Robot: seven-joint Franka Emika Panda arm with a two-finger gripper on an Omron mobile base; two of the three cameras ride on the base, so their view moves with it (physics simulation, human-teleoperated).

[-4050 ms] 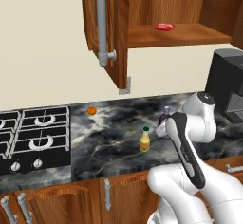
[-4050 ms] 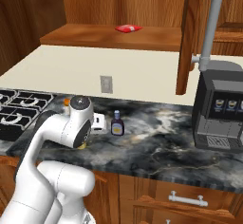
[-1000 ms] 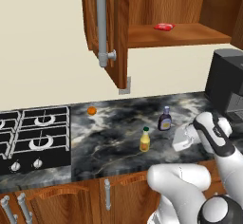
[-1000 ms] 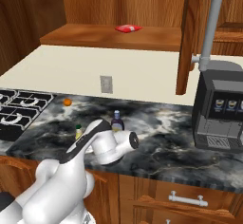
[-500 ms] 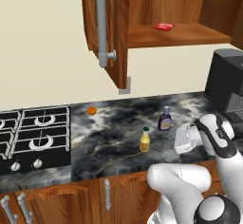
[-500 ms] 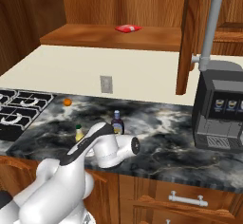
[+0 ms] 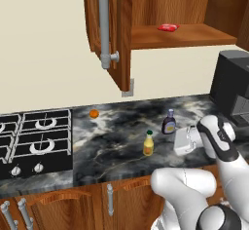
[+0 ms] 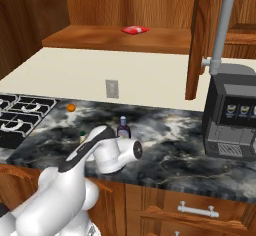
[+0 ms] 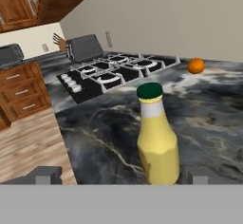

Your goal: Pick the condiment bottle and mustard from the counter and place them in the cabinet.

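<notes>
The mustard (image 7: 148,143) stands upright on the counter (image 7: 116,141). The dark bottle (image 7: 168,122) stands behind, near the white hand (image 7: 187,141).

Glossy veined marble counter (image 9: 104,137), smooth plastic-looking mustard (image 9: 157,140), reddish wood-grain cabinet (image 7: 146,14)
</notes>
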